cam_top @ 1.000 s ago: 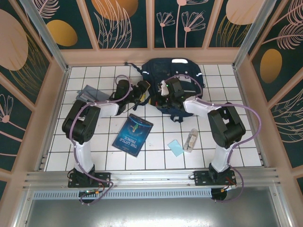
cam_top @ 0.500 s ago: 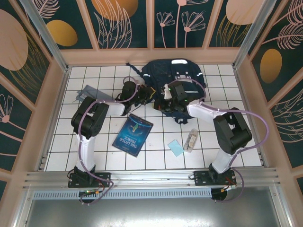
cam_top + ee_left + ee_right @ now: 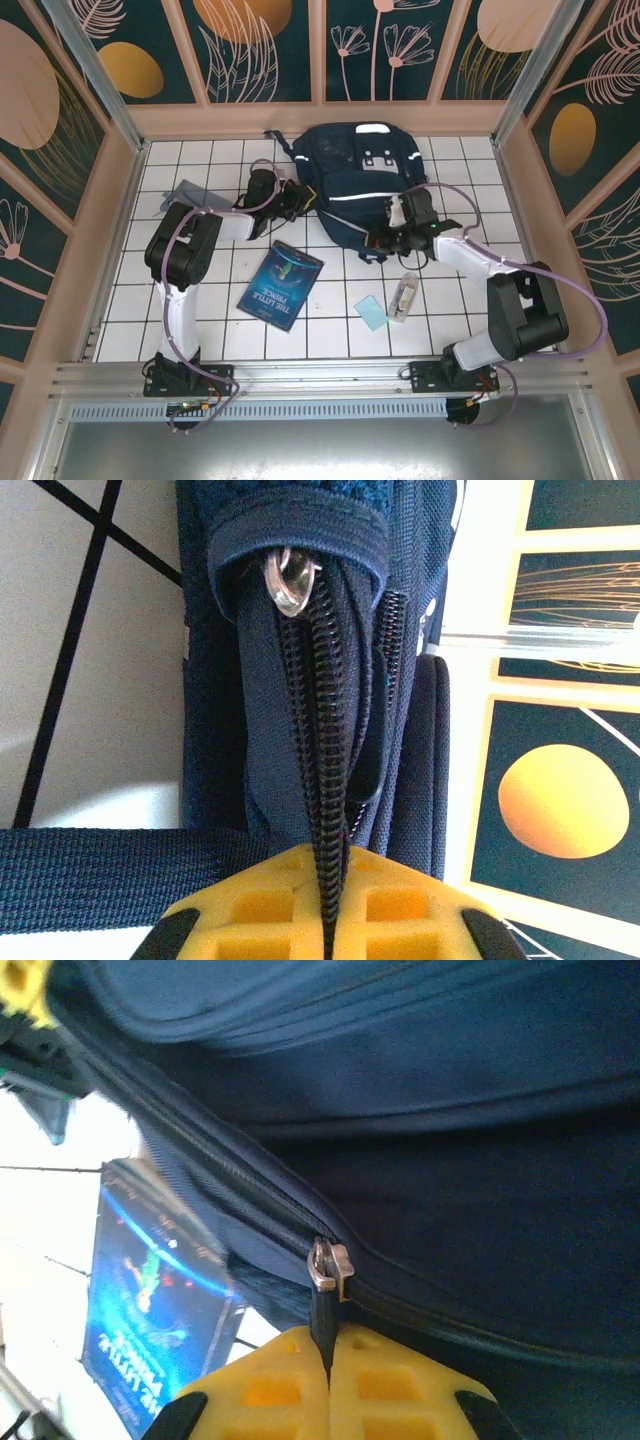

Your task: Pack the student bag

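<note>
Student bag (image 3: 355, 175) runs near-to-far, top probably far; left gripper (image 3: 328, 865), right gripper (image 3: 328, 1345) clamp zipper (image 3: 330, 1265).

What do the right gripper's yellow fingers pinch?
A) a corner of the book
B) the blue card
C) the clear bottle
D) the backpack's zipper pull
D: in the right wrist view, the right gripper is shut on the dark zipper pull of the student bag.
</note>
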Available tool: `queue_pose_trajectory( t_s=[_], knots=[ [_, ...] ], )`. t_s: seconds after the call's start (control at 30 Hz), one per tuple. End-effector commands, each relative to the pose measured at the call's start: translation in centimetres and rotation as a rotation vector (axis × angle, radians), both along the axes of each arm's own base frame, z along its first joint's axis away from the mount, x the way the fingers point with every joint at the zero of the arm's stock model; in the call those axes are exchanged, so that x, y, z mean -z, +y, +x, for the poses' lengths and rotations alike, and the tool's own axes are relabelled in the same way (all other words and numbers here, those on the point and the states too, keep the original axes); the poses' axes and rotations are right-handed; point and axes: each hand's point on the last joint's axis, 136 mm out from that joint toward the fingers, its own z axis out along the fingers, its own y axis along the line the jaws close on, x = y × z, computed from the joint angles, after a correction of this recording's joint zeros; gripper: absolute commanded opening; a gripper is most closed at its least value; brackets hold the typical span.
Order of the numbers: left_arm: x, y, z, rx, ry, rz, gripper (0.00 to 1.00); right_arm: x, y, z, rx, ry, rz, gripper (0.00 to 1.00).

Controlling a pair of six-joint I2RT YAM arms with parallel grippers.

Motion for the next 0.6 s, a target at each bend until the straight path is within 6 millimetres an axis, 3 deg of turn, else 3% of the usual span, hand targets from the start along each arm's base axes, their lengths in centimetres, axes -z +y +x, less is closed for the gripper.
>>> queue_pose_trajectory(
  t_s=[0.0, 0.07, 0.13, 0.2, 0.27, 0.3, 0.37, 0.43, 0.57],
  knots=[
    [-3.4, 4.1, 3.7, -0.089, -0.125, 0.018, 0.0, 1.7, -7.0, 0.7, 0.121, 0.035, -0.192, 0.0],
    [-3.6, 4.7, 3.9, -0.082, -0.13, 0.03, 0.0, 1.7, -8.9, 1.9, 0.163, 0.017, -0.22, 0.0],
    [-3.9, 5.0, 4.2, -0.079, -0.145, 0.056, 0.0, 1.6, -9.5, 2.8, 0.174, 0.004, -0.231, 0.0],
    [-4.3, 5.2, 4.8, -0.081, -0.159, 0.084, 0.0, 1.1, -8.6, 3.2, 0.158, 0.003, -0.188, 0.0],
    [-4.5, 4.7, 5.6, -0.071, -0.163, 0.081, 0.0, 0.1, -5.7, 3.0, 0.096, 0.0, -0.085, 0.0],
    [-4.4, 4.4, 6.1, -0.063, -0.156, 0.07, 0.09, -0.6, -3.7, 2.6, 0.052, -0.006, -0.026, 0.0],
    [-4.7, 3.7, 6.7, -0.041, -0.147, 0.041, 0.45, -2.0, 0.2, 1.7, -0.019, -0.019, 0.097, 0.0],
    [-5.0, 3.7, 6.6, -0.037, -0.135, 0.055, 0.97, -3.1, 3.1, 1.0, -0.067, -0.03, 0.186, 0.0],
    [-6.7, 5.8, 4.9, -0.056, -0.169, 0.208, 0.98, -5.0, 7.9, 0.8, -0.136, -0.059, 0.333, 0.0]
  ],
)
